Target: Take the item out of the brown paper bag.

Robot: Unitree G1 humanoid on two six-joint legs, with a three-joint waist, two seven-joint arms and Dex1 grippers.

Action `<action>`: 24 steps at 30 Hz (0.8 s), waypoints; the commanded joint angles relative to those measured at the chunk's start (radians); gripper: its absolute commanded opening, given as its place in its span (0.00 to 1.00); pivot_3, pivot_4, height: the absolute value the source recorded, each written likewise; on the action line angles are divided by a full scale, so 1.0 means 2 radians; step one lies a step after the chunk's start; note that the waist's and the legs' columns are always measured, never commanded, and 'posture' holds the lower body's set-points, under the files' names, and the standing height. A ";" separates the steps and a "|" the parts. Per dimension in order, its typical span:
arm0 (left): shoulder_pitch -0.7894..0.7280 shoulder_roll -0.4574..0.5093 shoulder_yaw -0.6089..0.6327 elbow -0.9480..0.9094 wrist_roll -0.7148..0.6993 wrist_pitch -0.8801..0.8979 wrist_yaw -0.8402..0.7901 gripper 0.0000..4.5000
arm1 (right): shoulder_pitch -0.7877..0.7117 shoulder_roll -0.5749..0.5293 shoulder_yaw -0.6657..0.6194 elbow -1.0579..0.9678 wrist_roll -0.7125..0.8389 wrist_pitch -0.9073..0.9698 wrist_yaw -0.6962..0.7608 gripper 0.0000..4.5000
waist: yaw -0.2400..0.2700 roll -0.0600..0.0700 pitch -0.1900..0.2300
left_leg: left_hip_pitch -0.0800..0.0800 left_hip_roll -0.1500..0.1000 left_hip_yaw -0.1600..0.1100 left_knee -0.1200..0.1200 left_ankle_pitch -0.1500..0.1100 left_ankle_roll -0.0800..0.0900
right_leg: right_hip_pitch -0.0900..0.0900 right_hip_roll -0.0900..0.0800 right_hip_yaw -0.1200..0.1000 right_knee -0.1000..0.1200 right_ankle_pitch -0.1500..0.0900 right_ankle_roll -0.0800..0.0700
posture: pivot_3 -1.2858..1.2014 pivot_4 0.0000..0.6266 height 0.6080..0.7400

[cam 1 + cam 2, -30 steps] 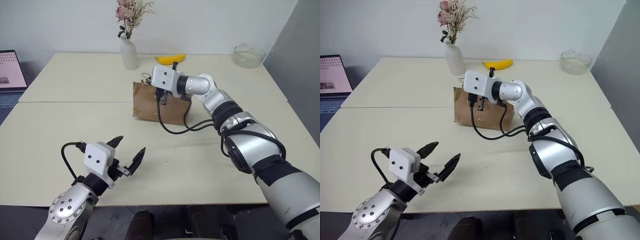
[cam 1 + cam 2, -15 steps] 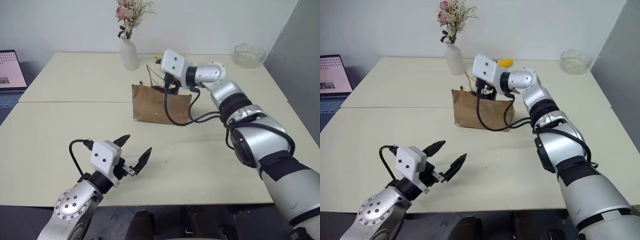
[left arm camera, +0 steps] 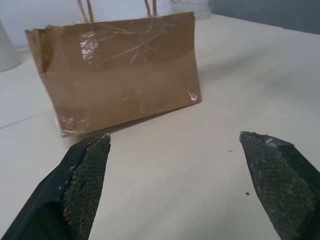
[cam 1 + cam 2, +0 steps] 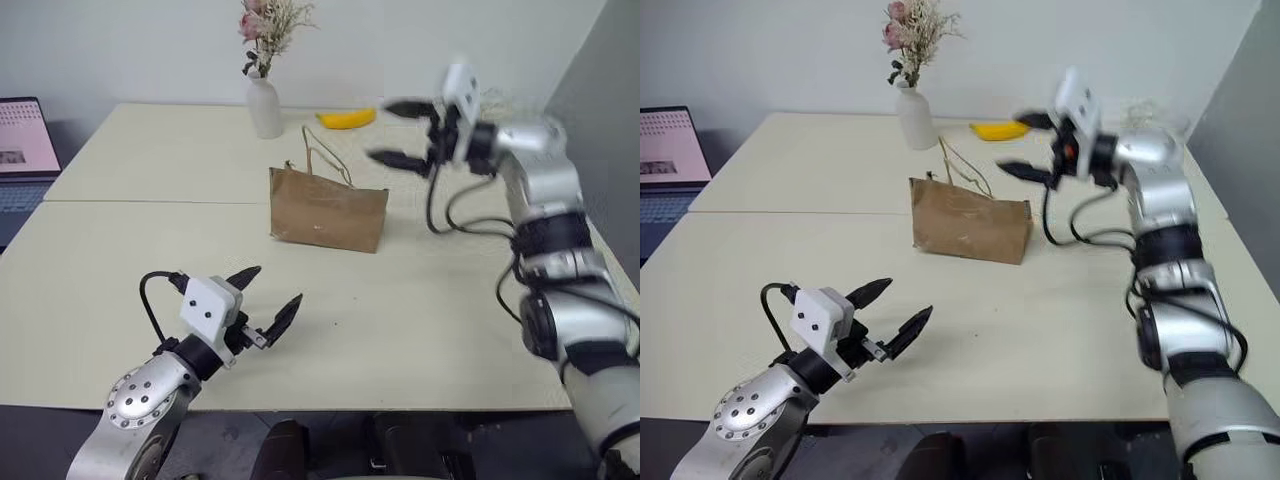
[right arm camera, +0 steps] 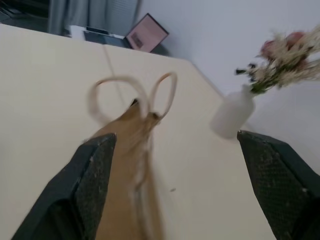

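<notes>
The brown paper bag (image 4: 328, 208) stands upright in the middle of the table, its thin loop handles (image 4: 322, 158) sticking up. The item is hidden from view. My right gripper (image 4: 380, 130) hangs in the air just right of the bag's top, pointing toward it, open with nothing between its fingers. In the right wrist view the bag (image 5: 131, 150) and its handles lie ahead of the open fingers (image 5: 95, 170). My left gripper (image 4: 276, 285) is open above the table's near edge, well short of the bag (image 3: 117, 70), which it faces.
A white vase with dried flowers (image 4: 264, 105) stands behind the bag, and a yellow banana (image 4: 347, 118) lies to its right. A glass bowl (image 4: 1145, 108) sits at the far right corner. A laptop (image 4: 25, 135) is off the table's left side.
My right gripper came up from the bag's top, swung to the right and opened, with nothing in it. The bag's handles now stand free. The left gripper stayed in place.
</notes>
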 commanded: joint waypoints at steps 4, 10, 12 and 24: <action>0.008 0.008 0.028 0.001 -0.011 -0.004 -0.010 0.96 | 0.141 0.037 0.031 -0.220 0.017 0.137 -0.111 0.90 | -0.010 0.000 0.000 | 0.001 0.001 0.001 0.000 0.000 0.000 | -0.001 0.001 0.001 0.002 0.000 0.000 | 0.52 0.24 1.00; 0.011 0.014 0.036 -0.002 -0.020 -0.003 -0.018 0.96 | 0.182 0.065 0.101 -0.210 -0.017 0.151 -0.158 0.90 | -0.009 0.000 0.000 | 0.002 0.001 -0.001 0.000 0.000 0.000 | 0.000 0.002 0.000 0.002 0.000 -0.001 | 0.52 0.24 1.00; 0.014 0.016 0.039 -0.005 -0.024 -0.002 -0.021 0.96 | 0.179 0.076 0.120 -0.178 -0.031 0.138 -0.171 0.90 | -0.009 0.000 0.000 | 0.002 0.000 0.000 0.000 0.000 0.000 | 0.000 0.002 0.000 0.002 -0.001 -0.002 | 0.52 0.24 1.00; 0.062 0.015 0.029 -0.039 -0.036 0.001 -0.031 0.96 | 0.106 0.120 0.134 0.005 -0.093 0.053 -0.255 0.90 | -0.006 0.000 0.000 | 0.001 0.000 0.000 0.000 0.000 0.000 | 0.000 0.001 0.000 0.001 0.000 -0.001 | 0.52 0.24 1.00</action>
